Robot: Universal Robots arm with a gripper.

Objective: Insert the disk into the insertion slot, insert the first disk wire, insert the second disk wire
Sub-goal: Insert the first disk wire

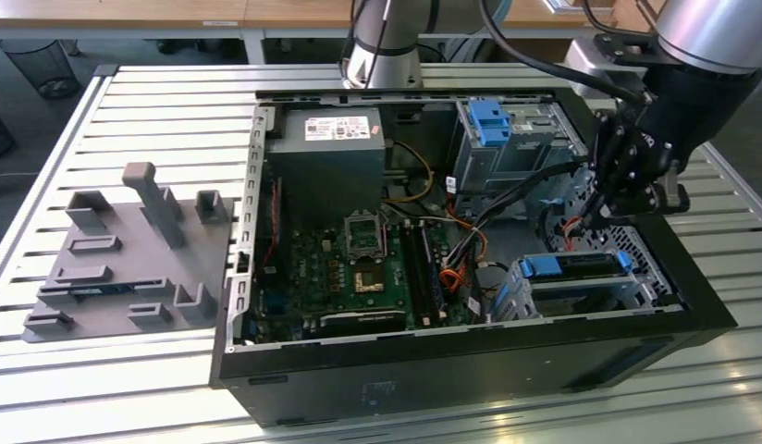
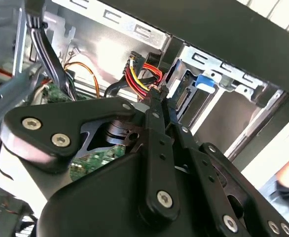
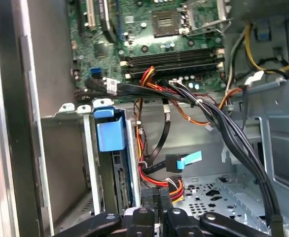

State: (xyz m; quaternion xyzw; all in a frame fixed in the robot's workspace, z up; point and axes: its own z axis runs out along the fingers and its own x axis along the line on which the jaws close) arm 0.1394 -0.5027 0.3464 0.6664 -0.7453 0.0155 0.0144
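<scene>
tool (image 2: 157, 94): seen narrow, fingertips closed on the plug end of the red-yellow-black wire (image 2: 143, 76); placed inside the computer case (image 1: 418, 370), at the exterior view's right.
red-yellow-black wire: bundle is run from the tool tips back toward the motherboard (image 3: 169, 54).
disk (image 3: 110, 134): seated in the insertion slot (image 1: 520, 294), with its blue carrier front shown at the cage mouth, just beside the tool.
insertion slot: silver cage set in the case's corner near the exterior view's right.
black cable with blue tab (image 3: 184, 162): left loose near the wire plug, apart from the disk.
blue-handled cage (image 1: 492, 120): mounted further back in the case, well apart from the disk.
grey fixture (image 1: 122, 250): laid on the slatted surface (image 1: 134, 111), at the exterior view's left of the case.
</scene>
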